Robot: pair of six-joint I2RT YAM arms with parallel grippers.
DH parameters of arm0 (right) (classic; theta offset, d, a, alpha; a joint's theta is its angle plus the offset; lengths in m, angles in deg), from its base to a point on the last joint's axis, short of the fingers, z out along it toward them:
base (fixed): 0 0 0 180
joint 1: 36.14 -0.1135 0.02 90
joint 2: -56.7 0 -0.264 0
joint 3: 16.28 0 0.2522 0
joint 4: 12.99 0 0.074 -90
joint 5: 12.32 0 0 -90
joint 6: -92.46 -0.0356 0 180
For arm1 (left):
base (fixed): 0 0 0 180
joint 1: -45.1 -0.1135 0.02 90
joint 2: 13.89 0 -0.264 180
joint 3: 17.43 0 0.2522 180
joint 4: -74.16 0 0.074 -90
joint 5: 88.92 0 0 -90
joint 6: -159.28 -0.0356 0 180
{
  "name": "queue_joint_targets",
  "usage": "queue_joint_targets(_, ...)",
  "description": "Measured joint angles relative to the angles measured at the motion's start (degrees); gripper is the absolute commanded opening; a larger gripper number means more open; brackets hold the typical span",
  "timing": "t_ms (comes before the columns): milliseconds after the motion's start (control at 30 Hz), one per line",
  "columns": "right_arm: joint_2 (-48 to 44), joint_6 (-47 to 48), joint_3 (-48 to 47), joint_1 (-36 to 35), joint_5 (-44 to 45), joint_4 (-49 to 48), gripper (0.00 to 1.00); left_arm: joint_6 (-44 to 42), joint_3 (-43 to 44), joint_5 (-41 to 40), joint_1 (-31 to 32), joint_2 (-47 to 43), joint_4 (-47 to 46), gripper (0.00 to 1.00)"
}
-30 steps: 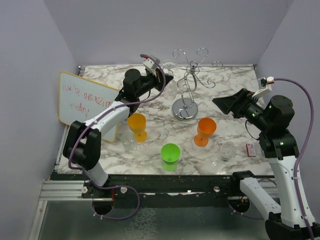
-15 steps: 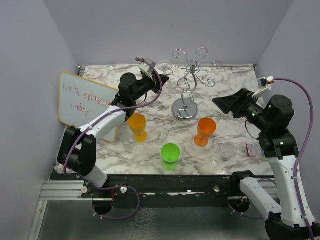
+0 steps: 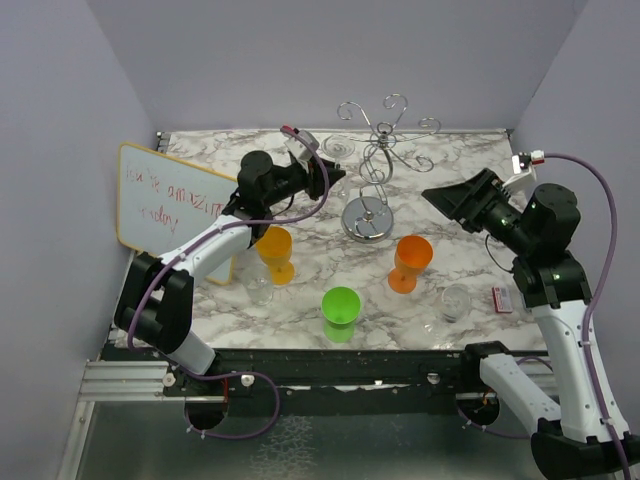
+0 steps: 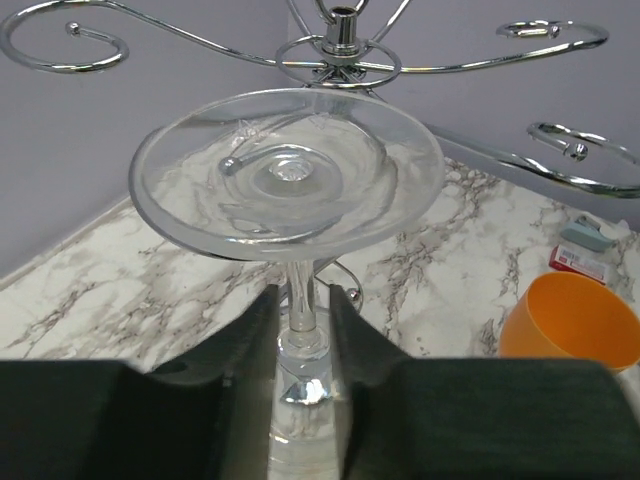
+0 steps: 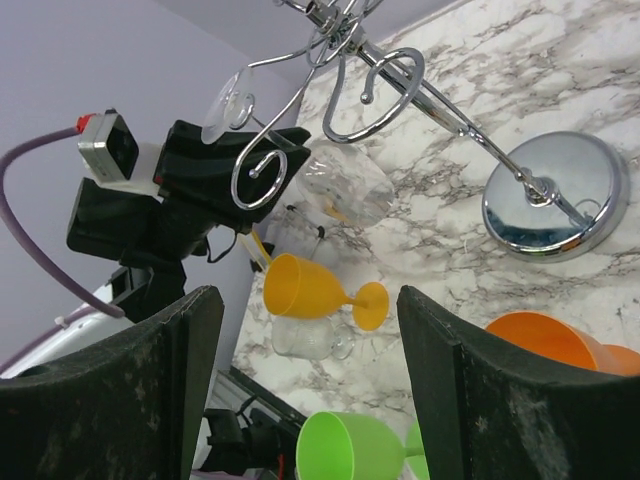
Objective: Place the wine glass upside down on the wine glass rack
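A clear wine glass (image 4: 290, 170) hangs upside down, its round foot lying on a curled arm of the chrome wine glass rack (image 4: 340, 40). My left gripper (image 4: 302, 295) straddles the stem just above the bowl, and a thin gap shows on each side of the stem. From above, the wine glass (image 3: 338, 150) sits at the left side of the wine glass rack (image 3: 380, 150), with the left gripper (image 3: 322, 172) against it. My right gripper (image 5: 305, 300) stands open and empty, right of the rack's mirrored base (image 5: 555, 195); from above the right gripper (image 3: 445, 200) hovers over the table.
A yellow-orange goblet (image 3: 274, 250), an orange goblet (image 3: 410, 262) and a green goblet (image 3: 340, 310) stand in front of the rack. Clear glasses (image 3: 258, 290) (image 3: 455, 300) sit near the front. A whiteboard (image 3: 170, 205) leans at the left; a small red box (image 3: 502, 298) lies at the right.
The left gripper has carried the glass slightly toward the front, onto the rack's arm, and the rack top has shifted slightly. The right gripper has turned a little.
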State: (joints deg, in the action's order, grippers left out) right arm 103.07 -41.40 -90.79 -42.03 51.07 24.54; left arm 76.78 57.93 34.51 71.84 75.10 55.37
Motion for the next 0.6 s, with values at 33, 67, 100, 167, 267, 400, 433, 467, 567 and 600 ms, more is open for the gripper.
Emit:
queue_joint_targets(33,-0.02,-0.87,0.31,0.00,0.00,-0.37,0.74,-0.31,-0.39,-0.09,0.00,0.00,-0.39,0.43)
queue_joint_targets(67,-0.02,-1.73,0.72,0.00,0.02,-0.81,0.73,-0.35,-0.66,-0.09,0.00,0.00,-0.59,0.48)
queue_joint_targets(100,-0.02,-2.84,1.31,0.00,0.13,-1.42,0.72,-0.24,-0.92,-0.22,0.00,0.00,-0.81,0.52)
queue_joint_targets(167,-0.04,-5.44,3.13,0.00,0.44,-3.28,0.70,-0.13,-1.42,-0.85,0.00,0.00,-1.07,0.59)
queue_joint_targets(267,0.15,-9.35,6.03,0.00,0.92,-5.75,0.69,0.35,-1.73,-1.44,0.00,0.00,-1.51,0.67)
queue_joint_targets(400,1.36,-13.16,7.21,0.00,1.36,-8.57,0.72,1.53,-3.67,-3.10,0.00,-1.75,-1.55,0.74)
queue_joint_targets(433,1.66,-13.90,7.32,0.02,1.51,-9.64,0.73,1.88,-4.33,-3.69,0.00,-2.54,-1.49,0.74)
queue_joint_targets(467,1.88,-14.78,7.48,0.00,1.68,-10.84,0.73,2.27,-5.01,-4.37,0.00,-3.37,-1.42,0.75)
queue_joint_targets(567,2.75,-17.35,7.74,0.00,2.10,-14.16,0.72,3.54,-7.61,-6.60,0.00,-6.97,-0.72,0.78)
queue_joint_targets(600,3.21,-18.10,7.74,0.00,2.36,-15.19,0.70,3.96,-8.22,-7.19,0.00,-8.04,-0.46,0.78)
